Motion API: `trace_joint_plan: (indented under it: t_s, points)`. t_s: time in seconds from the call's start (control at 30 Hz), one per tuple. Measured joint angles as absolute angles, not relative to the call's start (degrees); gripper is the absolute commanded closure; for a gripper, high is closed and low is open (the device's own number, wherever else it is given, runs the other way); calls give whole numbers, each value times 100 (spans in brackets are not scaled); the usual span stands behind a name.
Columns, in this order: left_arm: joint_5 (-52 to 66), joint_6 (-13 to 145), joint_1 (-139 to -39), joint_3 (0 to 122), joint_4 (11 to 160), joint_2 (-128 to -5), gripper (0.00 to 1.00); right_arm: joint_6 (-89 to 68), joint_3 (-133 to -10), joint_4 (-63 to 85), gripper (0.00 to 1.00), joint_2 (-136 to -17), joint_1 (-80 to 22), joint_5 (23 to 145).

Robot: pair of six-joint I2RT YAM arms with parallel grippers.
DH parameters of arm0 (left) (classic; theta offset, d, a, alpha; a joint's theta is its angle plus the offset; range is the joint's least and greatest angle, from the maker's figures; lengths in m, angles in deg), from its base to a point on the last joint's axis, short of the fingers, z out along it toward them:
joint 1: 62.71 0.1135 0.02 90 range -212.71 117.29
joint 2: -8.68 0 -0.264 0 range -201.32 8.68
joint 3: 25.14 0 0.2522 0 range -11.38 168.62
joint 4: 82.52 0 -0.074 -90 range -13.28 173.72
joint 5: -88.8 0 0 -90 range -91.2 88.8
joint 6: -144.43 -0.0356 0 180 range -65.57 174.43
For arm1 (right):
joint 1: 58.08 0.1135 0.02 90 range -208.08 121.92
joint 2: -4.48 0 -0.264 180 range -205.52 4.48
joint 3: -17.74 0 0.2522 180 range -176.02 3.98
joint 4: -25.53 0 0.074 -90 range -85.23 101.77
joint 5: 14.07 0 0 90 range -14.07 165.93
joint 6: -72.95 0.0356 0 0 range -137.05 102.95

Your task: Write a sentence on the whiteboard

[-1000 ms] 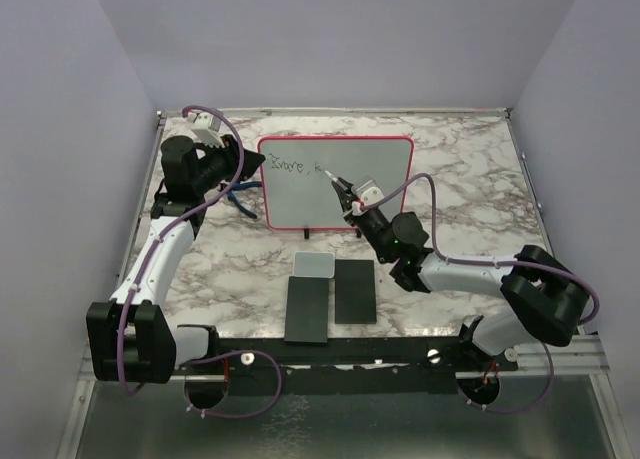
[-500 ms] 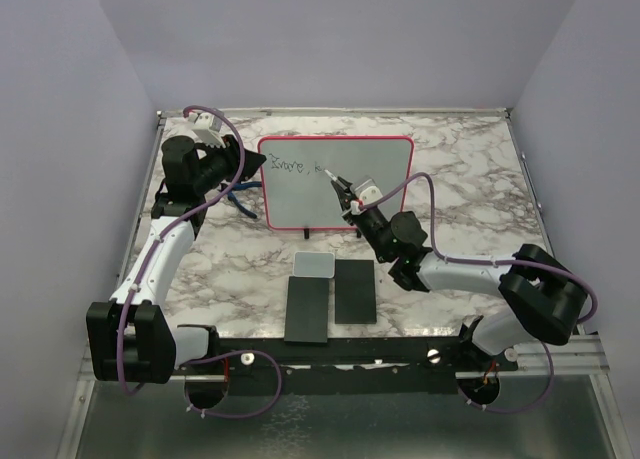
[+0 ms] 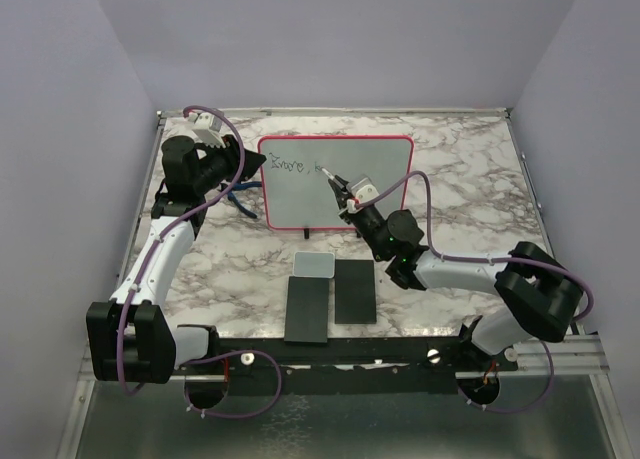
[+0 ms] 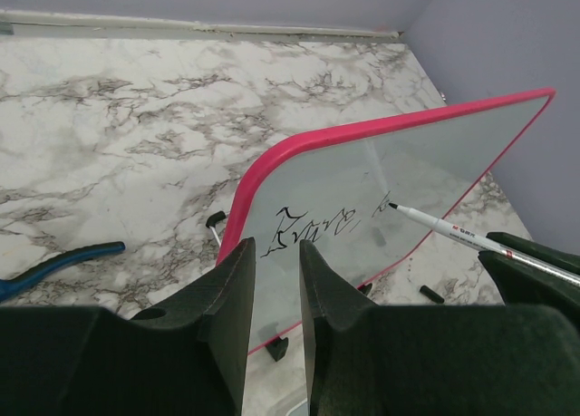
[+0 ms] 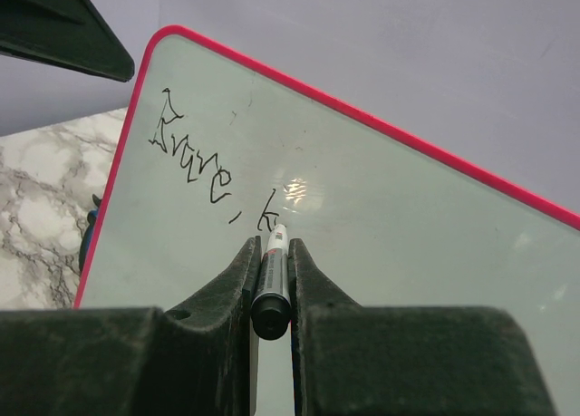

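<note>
right fingers point(image 5: 237, 280) shifted slightly left, marker point(image 5: 273, 271) seemingly touching whiteboard point(image 5: 381, 226)

Handwritten sentence point(image 5: 193, 158), dark ink, upper left of whiteboard point(image 3: 375, 194): reads roughly "Dare, k" (first letter uncertain, could be "X"). Small red print on marker point(image 4: 458, 232) barrel: illegible.

From above, the sentence point(image 3: 293, 166) is small but roughly readable for us. The right wrist view's edge cuts off the whiteboard point(image 5: 408, 253); the left's cuts the marker point(image 4: 471, 237).
</note>
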State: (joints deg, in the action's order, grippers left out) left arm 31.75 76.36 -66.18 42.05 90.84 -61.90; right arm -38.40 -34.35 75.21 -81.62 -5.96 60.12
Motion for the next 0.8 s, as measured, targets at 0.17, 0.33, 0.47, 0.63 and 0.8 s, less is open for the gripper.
trace_joint_plan:
  t_s: [0.17,0.33,0.47,0.63,0.8]
  points:
    - [3175,7636,-6618,4205,9084,-6190,73,-3855,-3435,7521,99,-8171,-596,5942]
    - [3175,7634,-6618,4205,9084,-6188,73,-3855,-3435,7523,99,-8171,-596,5870]
    - [3175,7636,-6618,4205,9084,-6188,73,-3857,-3432,7528,99,-8171,-596,5846]
    - [3175,7634,-6618,4205,9084,-6188,73,-3883,-3432,7578,99,-8169,-596,5795]
    - [3175,7634,-6618,4205,9084,-6188,73,-3923,-3430,7635,99,-8167,-596,5745]
